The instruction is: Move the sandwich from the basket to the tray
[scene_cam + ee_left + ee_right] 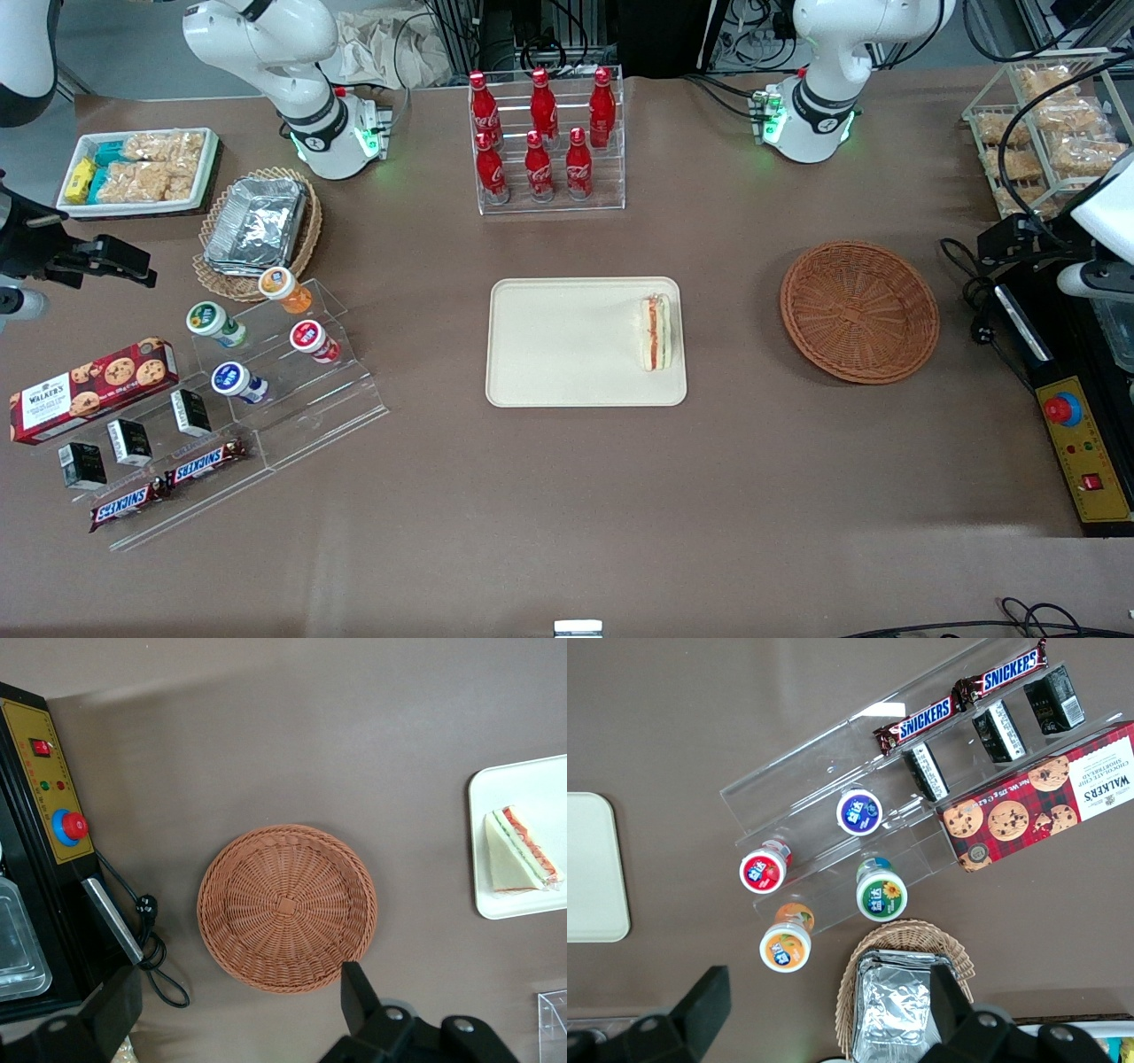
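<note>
The sandwich (656,332) (518,852), a white-bread wedge with red and green layers, lies on the cream tray (567,346) (532,793), at the tray's end closest to the basket. The round reddish-brown wicker basket (859,310) (286,906) stands beside the tray with nothing in it. My left gripper (1005,241) (237,1001) hangs high at the working arm's end of the table, beside the basket and apart from it. Its fingers (359,992) are spread wide open and hold nothing.
A black and yellow control box (1081,443) (53,788) with a red button and a coiled black cable (151,948) lie beside the basket under my arm. A rack of cola bottles (545,142) stands farther from the front camera than the tray. Snack displays (266,354) fill the parked arm's end.
</note>
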`<move>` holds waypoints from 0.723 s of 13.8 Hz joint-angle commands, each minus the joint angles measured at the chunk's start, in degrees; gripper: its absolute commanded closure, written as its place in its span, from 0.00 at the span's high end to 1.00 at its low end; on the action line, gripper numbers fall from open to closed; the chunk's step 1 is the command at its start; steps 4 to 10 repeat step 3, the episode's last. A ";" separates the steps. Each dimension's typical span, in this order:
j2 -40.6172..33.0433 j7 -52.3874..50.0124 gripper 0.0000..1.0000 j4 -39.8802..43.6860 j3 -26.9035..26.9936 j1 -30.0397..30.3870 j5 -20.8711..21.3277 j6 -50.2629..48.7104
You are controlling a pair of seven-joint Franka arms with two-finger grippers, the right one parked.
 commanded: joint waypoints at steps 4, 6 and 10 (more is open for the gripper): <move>-0.49 0.03 1.00 -0.17 0.21 -0.02 -0.46 -1.11; -0.49 0.03 1.00 -0.17 0.21 -0.02 -0.46 -1.11; -0.49 0.03 1.00 -0.17 0.21 -0.02 -0.46 -1.11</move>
